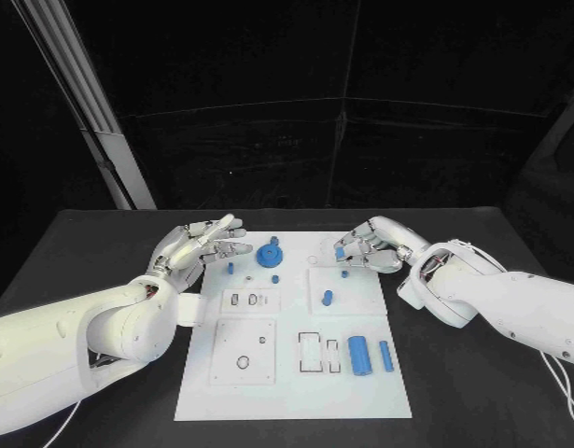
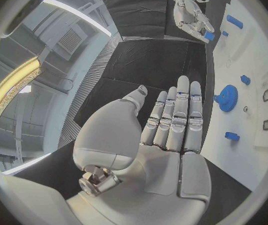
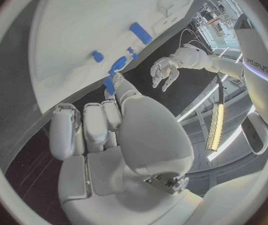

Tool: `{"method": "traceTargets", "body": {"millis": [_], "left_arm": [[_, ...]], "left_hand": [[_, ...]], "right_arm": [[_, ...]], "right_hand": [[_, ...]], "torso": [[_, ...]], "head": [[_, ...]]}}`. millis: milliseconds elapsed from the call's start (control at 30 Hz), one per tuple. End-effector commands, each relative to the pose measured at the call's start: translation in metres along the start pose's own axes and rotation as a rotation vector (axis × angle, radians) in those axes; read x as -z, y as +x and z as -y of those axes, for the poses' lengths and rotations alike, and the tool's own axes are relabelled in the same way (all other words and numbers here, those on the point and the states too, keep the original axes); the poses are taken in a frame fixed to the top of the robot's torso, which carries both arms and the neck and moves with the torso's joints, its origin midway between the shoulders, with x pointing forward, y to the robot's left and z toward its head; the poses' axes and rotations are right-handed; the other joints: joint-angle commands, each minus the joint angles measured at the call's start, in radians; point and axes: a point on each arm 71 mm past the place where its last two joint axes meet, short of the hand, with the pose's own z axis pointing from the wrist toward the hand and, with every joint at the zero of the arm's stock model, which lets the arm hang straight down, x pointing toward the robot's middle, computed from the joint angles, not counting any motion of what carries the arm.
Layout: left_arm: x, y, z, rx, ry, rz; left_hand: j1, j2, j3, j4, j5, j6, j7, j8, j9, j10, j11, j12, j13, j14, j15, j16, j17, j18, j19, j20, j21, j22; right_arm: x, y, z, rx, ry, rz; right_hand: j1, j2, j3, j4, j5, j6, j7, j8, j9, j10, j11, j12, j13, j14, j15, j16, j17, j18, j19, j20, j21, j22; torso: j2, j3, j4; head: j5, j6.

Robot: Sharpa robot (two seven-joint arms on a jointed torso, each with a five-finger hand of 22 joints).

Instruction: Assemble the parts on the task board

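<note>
I see the silver right hand (image 1: 371, 245) pinching a small blue plastic peg (image 1: 341, 251) above the white task board (image 1: 295, 392)'s far edge, left hand (image 1: 201, 243) w/ fingers spread, empty.

**Board layout**

The task board (image 1: 293, 387) lies mid-desk (image 1: 85, 243). The gear part (image 1: 269, 255) sits at its far end, two cylinder parts (image 1: 371, 356) near its right edge. The left hand (image 1: 200, 245) flanks its far-left corner, the right hand (image 1: 371, 245) its far-right.
</note>
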Motion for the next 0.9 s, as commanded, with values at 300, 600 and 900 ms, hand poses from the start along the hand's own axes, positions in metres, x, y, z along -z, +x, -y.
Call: {"method": "traceTargets", "body": {"millis": [300,600,900], "left_arm": [[-0.003,-0.003,0.005,0.003,0.019,0.004],[-0.005,-0.004,0.006,0.001,0.025,0.017],[-0.006,-0.003,0.005,0.004,0.024,0.014]], "left_hand": [[0.006,0.001,0.002,-0.005,0.001,-0.005,0.000,-0.001,0.000,-0.005,0.001,-0.003,-0.001,-0.004,0.005,-0.007,0.001,0.015,0.005,0.000,-0.004,-0.001],[0.007,0.000,0.004,-0.010,0.000,-0.005,0.000,0.000,0.000,-0.005,0.002,-0.003,-0.001,-0.011,0.007,-0.012,0.001,0.014,0.003,0.001,-0.007,-0.004],[0.007,0.000,0.004,-0.010,0.000,-0.005,0.000,0.000,0.000,-0.005,0.002,-0.003,-0.001,-0.011,0.007,-0.012,0.000,0.014,0.003,0.001,-0.007,-0.004]], "right_arm": [[-0.026,0.040,-0.056,0.043,0.016,-0.057],[-0.047,0.075,-0.094,0.104,-0.028,-0.126],[-0.059,0.096,-0.108,0.157,-0.052,-0.165]], "right_hand": [[-0.012,0.007,0.011,0.001,-0.002,0.032,-0.019,0.006,0.003,0.011,-0.021,-0.010,-0.008,0.012,-0.005,-0.003,-0.001,-0.015,-0.012,-0.002,-0.004,-0.009],[-0.017,0.005,0.013,0.001,-0.005,0.032,-0.019,0.005,0.002,0.004,-0.020,-0.022,-0.018,0.012,-0.005,-0.004,-0.004,-0.012,-0.021,-0.001,-0.009,-0.023],[-0.028,-0.003,0.016,0.002,-0.006,0.030,-0.018,0.003,0.001,0.000,-0.019,-0.029,-0.023,0.011,-0.004,-0.006,-0.005,-0.011,-0.024,0.000,-0.012,-0.028]], "torso": [[-0.007,-0.0085,0.0040],[-0.006,-0.0065,0.0032],[-0.005,-0.0055,0.0019]], "head": [[0.024,-0.018],[0.045,-0.029],[0.057,-0.039]]}}
